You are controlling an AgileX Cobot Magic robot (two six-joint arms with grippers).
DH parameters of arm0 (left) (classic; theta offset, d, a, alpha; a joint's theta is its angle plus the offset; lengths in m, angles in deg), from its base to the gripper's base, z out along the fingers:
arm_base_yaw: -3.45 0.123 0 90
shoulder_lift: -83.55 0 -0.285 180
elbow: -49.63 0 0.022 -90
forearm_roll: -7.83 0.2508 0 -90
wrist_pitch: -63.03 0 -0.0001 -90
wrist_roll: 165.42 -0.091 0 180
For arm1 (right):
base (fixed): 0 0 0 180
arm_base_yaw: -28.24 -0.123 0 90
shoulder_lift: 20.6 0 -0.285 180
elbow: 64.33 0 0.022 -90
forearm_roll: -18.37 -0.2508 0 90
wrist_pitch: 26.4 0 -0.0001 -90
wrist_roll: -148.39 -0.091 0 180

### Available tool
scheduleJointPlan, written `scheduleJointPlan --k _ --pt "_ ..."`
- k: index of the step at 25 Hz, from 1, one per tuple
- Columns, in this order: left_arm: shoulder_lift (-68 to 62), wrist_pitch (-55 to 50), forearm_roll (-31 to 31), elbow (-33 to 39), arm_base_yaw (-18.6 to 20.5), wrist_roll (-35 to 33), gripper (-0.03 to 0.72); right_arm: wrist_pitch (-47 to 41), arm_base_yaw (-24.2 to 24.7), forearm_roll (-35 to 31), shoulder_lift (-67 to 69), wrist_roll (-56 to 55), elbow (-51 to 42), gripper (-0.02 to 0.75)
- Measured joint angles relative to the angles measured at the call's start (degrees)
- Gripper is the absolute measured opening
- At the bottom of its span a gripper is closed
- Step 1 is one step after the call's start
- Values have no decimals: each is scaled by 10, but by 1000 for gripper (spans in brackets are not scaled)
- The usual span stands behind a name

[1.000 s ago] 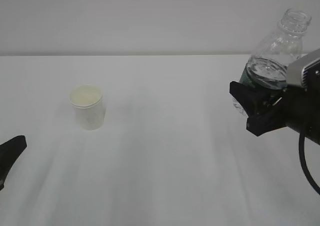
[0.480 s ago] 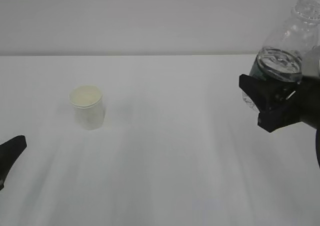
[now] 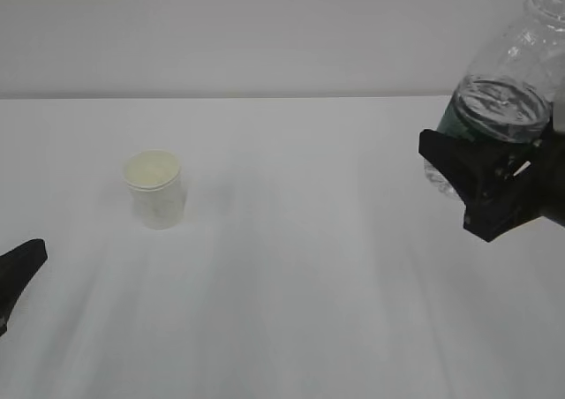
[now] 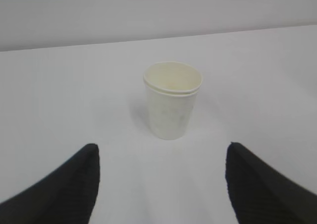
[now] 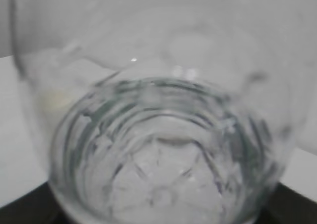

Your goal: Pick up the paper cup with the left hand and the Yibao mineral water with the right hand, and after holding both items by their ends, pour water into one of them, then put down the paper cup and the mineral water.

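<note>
Your Yibao mineral water is up off the table at the right edge of the exterior view, long axis tilted, neck leaning up and to the right and cut off by the frame's top corner, base down toward the left. The right gripper has it clamped around the lower body, right by the dark green label band; black fingers jut left from under the bottle. In your right wrist view the ribbed clear base fills nearly everything, so there's little else to read there.

Your paper cup stands upright on the white table, mouth up, left of centre, well apart from the bottle. Wide bare tabletop lies between them and all round the cup.

Your left gripper sits low, near the table, pointed straight at the cup, fingers spread wide on either side of the line to it, holding nothing. In the exterior view only one black fingertip pokes in at the lower left edge.
</note>
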Motion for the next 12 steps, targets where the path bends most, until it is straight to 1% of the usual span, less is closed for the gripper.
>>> scheduleJointPlan --k 5,12 --pt "0 0 0 0 0 0 565 -5 0 42 -9 -36 -1 480" --pt "0 0 0 0 0 0 565 -5 0 74 -18 -62 -1 480"
